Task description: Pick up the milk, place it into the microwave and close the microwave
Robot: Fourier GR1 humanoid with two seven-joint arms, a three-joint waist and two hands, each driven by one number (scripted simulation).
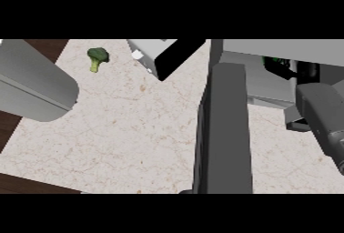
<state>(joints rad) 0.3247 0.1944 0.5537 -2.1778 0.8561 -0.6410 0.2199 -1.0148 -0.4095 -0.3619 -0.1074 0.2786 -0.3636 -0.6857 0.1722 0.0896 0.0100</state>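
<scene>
At the kitchen bench (128, 136), the microwave (282, 48) stands at the far right with its door (225, 132) swung fully open. The door is seen edge-on as a dark grey slab running from the oven's front down to the view's lower edge, and it divides the scene in two. Left of the door lies a broad bare stretch of pale stone. It ends at the bench's slanting left and near edges, with dark wood (8, 132) beyond them. Right of the door only a narrow strip of bench is open, and the right forearm (326, 120) takes up much of it.

The right hand (306, 69) reaches into the microwave's opening. Whether it is set wide or closed cannot be told, because the oven's body hides most of it. Only a green-marked sliver of what appears to be the milk (273, 63) shows, inside the cavity just left of that hand and well beyond the door.

The left forearm (37, 84) hangs over the bench's left edge. A head of broccoli (97, 58) lies near the far edge, and a grey-and-white box (153, 52) with a black panel sits to its right.
</scene>
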